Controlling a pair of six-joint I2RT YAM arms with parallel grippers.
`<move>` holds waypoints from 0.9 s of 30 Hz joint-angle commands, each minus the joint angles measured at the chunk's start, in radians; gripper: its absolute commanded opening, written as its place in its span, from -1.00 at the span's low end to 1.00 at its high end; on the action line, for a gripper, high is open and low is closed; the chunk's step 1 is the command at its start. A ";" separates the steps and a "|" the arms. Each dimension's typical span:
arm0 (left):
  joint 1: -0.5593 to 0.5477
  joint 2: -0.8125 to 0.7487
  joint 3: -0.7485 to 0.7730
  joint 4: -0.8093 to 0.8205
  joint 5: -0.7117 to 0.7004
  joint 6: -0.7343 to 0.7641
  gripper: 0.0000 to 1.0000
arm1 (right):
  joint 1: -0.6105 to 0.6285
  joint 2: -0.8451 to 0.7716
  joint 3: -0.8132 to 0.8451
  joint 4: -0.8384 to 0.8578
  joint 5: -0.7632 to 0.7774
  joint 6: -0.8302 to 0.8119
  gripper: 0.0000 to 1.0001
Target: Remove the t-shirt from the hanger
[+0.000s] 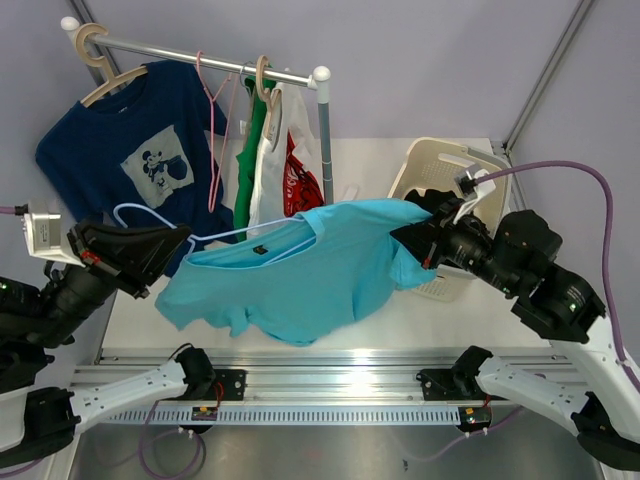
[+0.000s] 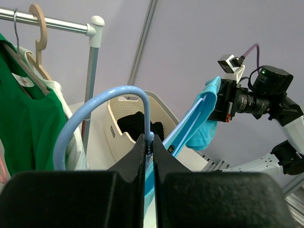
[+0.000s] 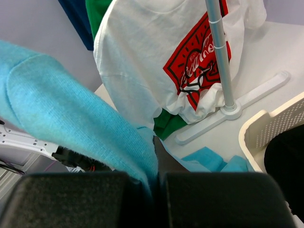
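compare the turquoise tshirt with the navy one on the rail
The turquoise t-shirt is plain, the navy t-shirt carries a cartoon print. The turquoise one is on a light blue hanger held by the left gripper, with the right gripper holding the cloth; the navy one hangs from the rail on a wooden hanger. Both are short-sleeved.

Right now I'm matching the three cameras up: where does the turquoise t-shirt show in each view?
Top external: turquoise t-shirt at centre, spread wide.
Left wrist: right of centre, a narrow strip running up to the right gripper.
Right wrist: fills the left half.
Shared landmark: the rack's upright pole.
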 commanded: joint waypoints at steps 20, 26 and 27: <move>0.000 -0.136 0.051 0.053 -0.071 0.018 -1.00 | -0.001 0.046 0.012 0.020 0.081 0.078 -1.00; 0.000 -0.151 0.050 0.053 -0.077 0.018 -1.00 | -0.009 0.050 0.024 0.010 0.129 0.113 -1.00; 0.000 -0.155 0.047 0.053 -0.080 0.019 -1.00 | -0.013 0.052 0.032 0.008 0.141 0.119 -1.00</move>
